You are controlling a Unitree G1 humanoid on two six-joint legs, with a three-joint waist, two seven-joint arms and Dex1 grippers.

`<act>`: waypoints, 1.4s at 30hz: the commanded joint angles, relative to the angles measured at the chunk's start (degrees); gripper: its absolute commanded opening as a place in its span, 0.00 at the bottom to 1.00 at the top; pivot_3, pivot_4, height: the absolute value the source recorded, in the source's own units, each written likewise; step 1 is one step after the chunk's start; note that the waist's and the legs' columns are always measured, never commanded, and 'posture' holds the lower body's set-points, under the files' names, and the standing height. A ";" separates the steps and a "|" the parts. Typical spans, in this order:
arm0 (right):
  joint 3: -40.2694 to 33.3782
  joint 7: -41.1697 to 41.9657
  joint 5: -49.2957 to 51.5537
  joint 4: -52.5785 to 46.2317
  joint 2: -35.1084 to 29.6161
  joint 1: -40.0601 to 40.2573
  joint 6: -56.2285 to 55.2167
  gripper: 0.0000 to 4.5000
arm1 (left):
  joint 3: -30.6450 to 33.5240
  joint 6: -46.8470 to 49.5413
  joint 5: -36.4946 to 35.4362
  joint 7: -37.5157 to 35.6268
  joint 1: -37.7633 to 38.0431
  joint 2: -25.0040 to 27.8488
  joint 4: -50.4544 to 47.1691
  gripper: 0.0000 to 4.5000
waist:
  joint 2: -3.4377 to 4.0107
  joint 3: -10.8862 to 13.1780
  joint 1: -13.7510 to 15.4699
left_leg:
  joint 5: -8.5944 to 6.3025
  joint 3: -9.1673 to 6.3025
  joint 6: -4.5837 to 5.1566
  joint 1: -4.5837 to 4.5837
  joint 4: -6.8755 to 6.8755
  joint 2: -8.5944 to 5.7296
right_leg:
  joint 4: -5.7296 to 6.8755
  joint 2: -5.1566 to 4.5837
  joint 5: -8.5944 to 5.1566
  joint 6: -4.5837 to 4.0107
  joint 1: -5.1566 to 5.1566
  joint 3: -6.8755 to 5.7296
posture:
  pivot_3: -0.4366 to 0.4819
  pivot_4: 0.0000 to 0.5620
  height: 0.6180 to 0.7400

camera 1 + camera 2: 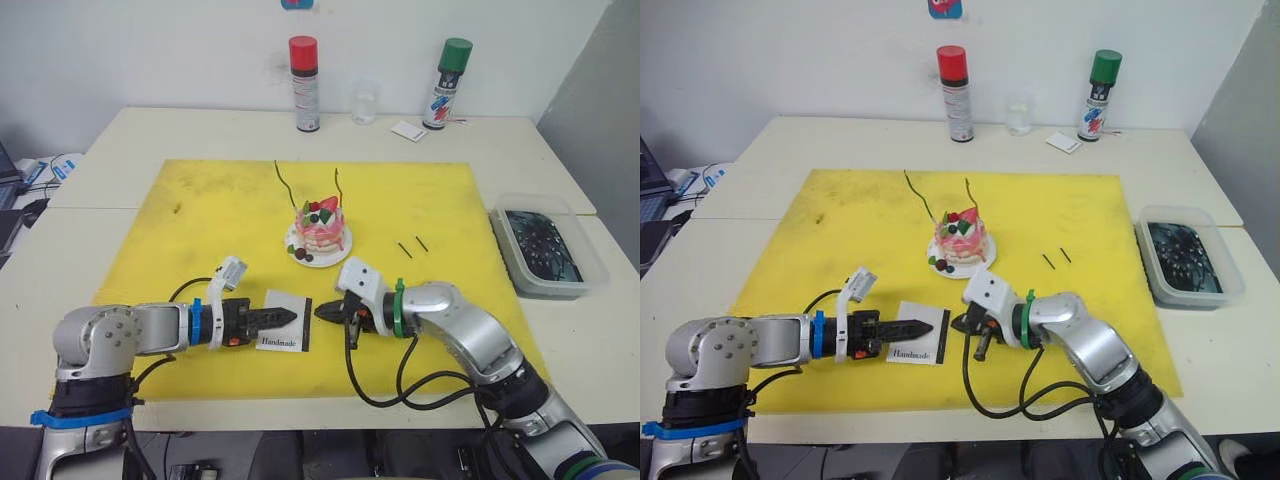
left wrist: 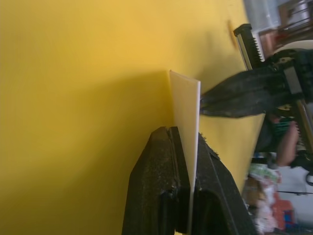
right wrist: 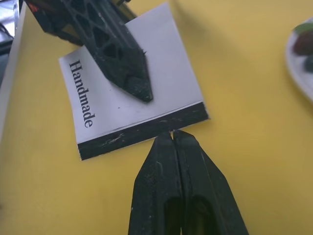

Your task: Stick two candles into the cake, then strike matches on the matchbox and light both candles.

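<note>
Nearest the robot, the left pincer (image 1: 282,318) is clamped on the matchbox (image 1: 284,334), one finger over its printed face and one beneath, as the left wrist view confirms. The matchbox lies low on the yellow mat (image 1: 200,230), black strip turned toward the right arm. The right pincer (image 3: 172,134) is pressed closed, its tips at the black strip; a very small pale sliver shows at the tips, and whether a match is held there cannot be told.

Beyond the two pincers, mid-mat, stands the cake (image 1: 320,225) on its white plate (image 1: 300,254). Two thin wavy candles (image 1: 284,185) rise from the cake, one leaning toward the robot's left, the other (image 1: 338,184) more upright. No flame is seen on either.

To the right of the cake, two short dark matches (image 1: 413,246) lie on the mat, apart from it.

Further right, a clear tray (image 1: 548,245) sits on the table (image 1: 120,150). Along the far edge stand a red-capped can (image 1: 304,84), a small glass (image 1: 365,102), a white card (image 1: 408,131) and a green-capped can (image 1: 446,84).
</note>
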 commanded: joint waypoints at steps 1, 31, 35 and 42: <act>-6.16 0.49 4.34 -5.76 -2.32 -0.72 3.49 0.00 | 4.22 3.32 -8.86 1.40 -4.40 -1.23 1.95 0.00 | -0.01 0.01 0.03 | 0.00 -0.01 0.00 -0.01 -0.01 0.00 | 0.00 0.00 0.00 0.00 -0.01 -0.01 | 0.48 0.27 1.00; 0.66 -0.38 -1.07 3.90 -6.30 -0.65 -6.19 0.00 | 4.22 -0.09 0.77 16.55 -0.10 -13.22 3.74 0.50 | -0.04 -0.01 -0.39 | 0.01 0.01 -0.02 0.25 -0.06 0.01 | -0.01 0.12 0.07 0.05 0.10 0.19 | 0.48 0.27 1.00; 1.71 -0.18 -1.91 5.62 -5.28 -1.10 -6.79 0.00 | 4.20 -0.12 0.97 16.58 -0.04 -13.20 4.15 0.50 | -0.04 -0.01 -0.51 | 0.01 0.04 -0.02 0.26 -0.08 0.01 | -0.01 0.12 0.07 0.05 0.09 0.22 | 0.48 0.27 1.00; 3.20 0.66 -2.68 6.53 -3.61 -1.53 -7.29 0.00 | 3.47 -0.13 1.36 15.85 0.15 -12.50 4.69 0.50 | -0.05 -0.01 -1.22 | 0.01 0.04 -0.02 0.44 -0.08 0.01 | 0.00 0.12 0.07 0.05 0.23 0.24 | 0.48 0.27 1.00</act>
